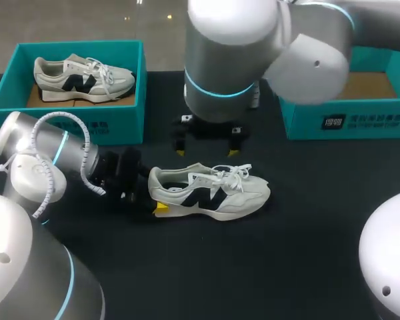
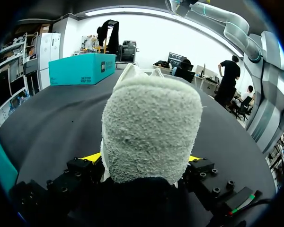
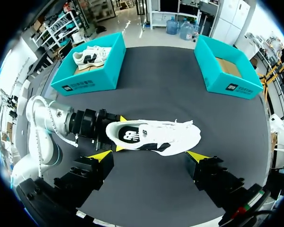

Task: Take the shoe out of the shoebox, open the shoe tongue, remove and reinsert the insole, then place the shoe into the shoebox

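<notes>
on the black table (image 1: 307, 260), the left claw (image 1: 156, 196) clamps the shoe (image 1: 217, 193).

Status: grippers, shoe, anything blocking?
Left gripper shut on heel of shoe. Right gripper open, hovering above it, not touching. Shoe upright on table, outside both boxes. Nothing in the way.

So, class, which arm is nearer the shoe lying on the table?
Left. The left arm has its jaws closed on the shoe at the heel; the right arm hangs above it, jaws open.
</notes>
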Available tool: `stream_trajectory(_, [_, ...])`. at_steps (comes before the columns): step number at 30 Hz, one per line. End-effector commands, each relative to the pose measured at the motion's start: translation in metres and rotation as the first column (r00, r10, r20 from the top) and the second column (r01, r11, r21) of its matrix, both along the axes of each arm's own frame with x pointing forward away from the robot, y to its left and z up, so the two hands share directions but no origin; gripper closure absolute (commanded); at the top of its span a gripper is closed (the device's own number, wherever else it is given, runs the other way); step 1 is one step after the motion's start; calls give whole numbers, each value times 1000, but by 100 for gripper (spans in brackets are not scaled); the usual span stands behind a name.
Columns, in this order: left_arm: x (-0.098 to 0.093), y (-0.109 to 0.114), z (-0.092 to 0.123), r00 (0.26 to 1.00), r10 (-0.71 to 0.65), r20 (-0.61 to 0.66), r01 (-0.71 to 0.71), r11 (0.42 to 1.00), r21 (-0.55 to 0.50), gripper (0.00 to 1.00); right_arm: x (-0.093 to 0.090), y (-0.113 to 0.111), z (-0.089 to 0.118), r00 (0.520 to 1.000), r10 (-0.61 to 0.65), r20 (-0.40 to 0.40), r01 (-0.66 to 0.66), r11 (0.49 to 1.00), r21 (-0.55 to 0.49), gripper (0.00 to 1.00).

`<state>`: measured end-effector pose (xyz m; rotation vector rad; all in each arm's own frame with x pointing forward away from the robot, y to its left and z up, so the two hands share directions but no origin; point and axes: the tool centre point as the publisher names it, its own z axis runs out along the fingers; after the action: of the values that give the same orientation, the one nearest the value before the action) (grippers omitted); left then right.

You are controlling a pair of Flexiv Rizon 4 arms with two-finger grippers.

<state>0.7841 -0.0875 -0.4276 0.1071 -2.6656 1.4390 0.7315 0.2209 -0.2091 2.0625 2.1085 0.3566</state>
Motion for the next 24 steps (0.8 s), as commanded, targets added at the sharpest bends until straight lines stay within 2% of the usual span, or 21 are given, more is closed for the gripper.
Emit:
stream_trajectory(1, [2, 1, -2, 1000, 0, -1, 0, 1000, 4, 100, 9, 45, -34, 999, -34, -14, 32, 994, -107, 0])
stream_trajectory(6, [2, 1, -2, 1000, 0, -1, 0, 1000, 4, 100, 3, 47, -49, 998, -39, -39, 34, 994, -102, 0])
stream_trajectory(11, [2, 1, -2, 1000, 0, -1, 0, 1000, 4, 100, -3, 49, -64, 997, -58, -53, 49, 985, -165, 0])
stream_trajectory(24, [2, 1, -2, 1000, 0, -1, 0, 1000, 4, 100, -3, 49, -64, 997, -58, -53, 49, 985, -165, 0])
